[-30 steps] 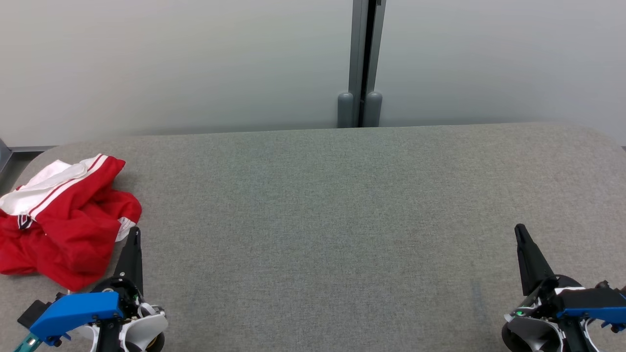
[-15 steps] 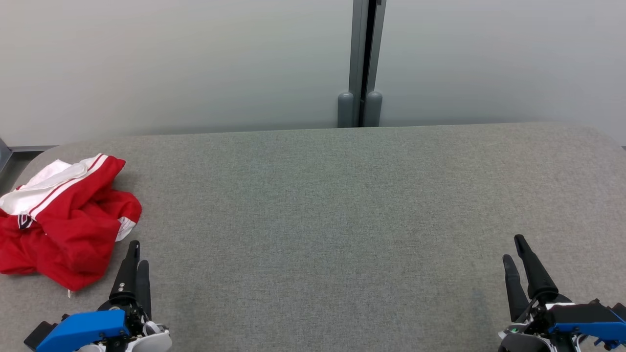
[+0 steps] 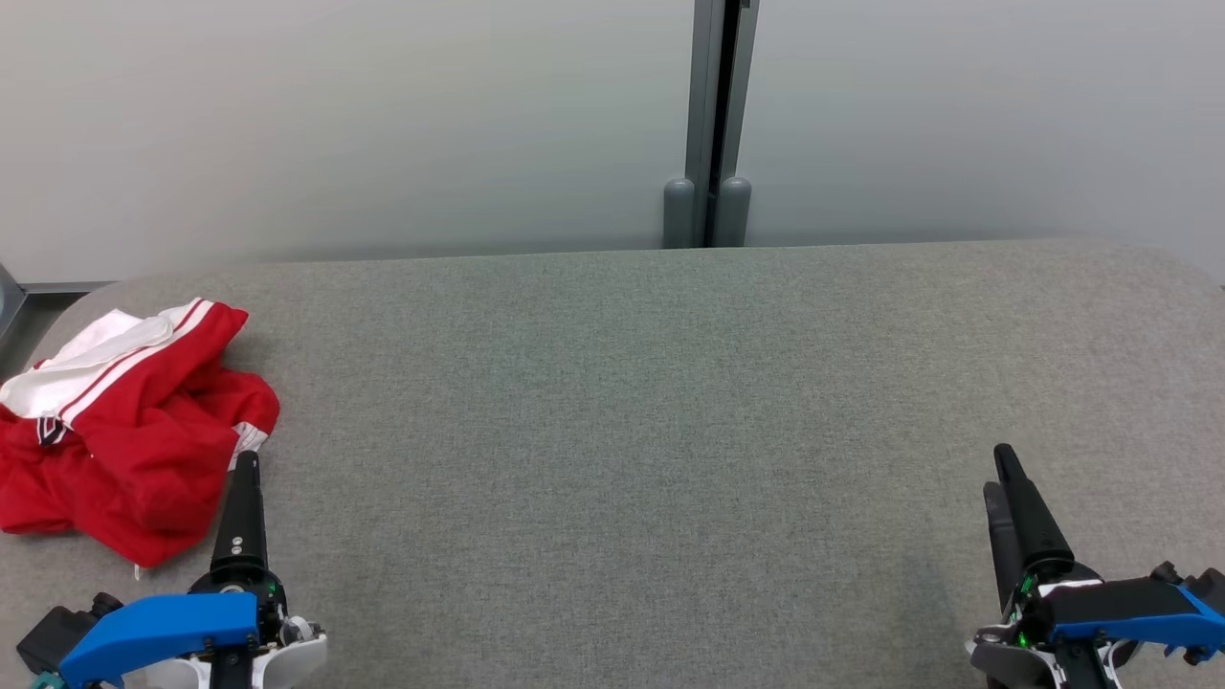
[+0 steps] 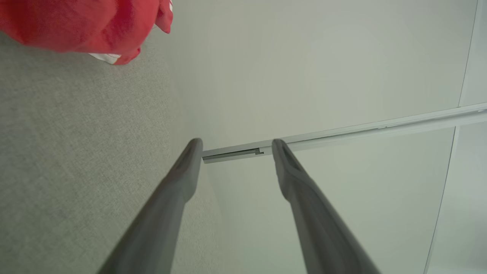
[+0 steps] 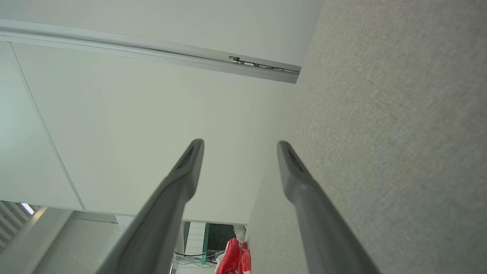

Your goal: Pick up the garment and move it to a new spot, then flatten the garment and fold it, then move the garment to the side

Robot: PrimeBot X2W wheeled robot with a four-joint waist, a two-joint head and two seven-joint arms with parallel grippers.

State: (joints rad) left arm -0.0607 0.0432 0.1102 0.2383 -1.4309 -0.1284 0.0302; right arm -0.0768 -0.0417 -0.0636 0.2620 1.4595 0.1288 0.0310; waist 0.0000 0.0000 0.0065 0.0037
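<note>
- Garment (image 3: 124,421): in the head view it lies crumpled, red and white, at the far left edge of the grey table (image 3: 622,431), well apart from the bare middle. The left gripper (image 3: 246,466) hovers just beside its near right hem, and I cannot tell that it touches. The right gripper (image 3: 996,471) hangs at the far right, well away.
- Left wrist view: the two dark fingers (image 4: 182,179) stand spread with nothing between them. The garment sits off at the upper left corner, out of line with the jaws. I judge the wrist should swing toward the heap before closing. It should bite a thick red fold rather than the thin white hem, so the whole piece lifts.
- Right wrist view: these fingers (image 5: 300,182) are likewise parted and empty, with the garment small and distant along the table. This arm is probably best kept clear until the piece lands mid-table, where both can spread it.
- Likely risk: a shallow pinch may slip, or snag the table's cover.
</note>
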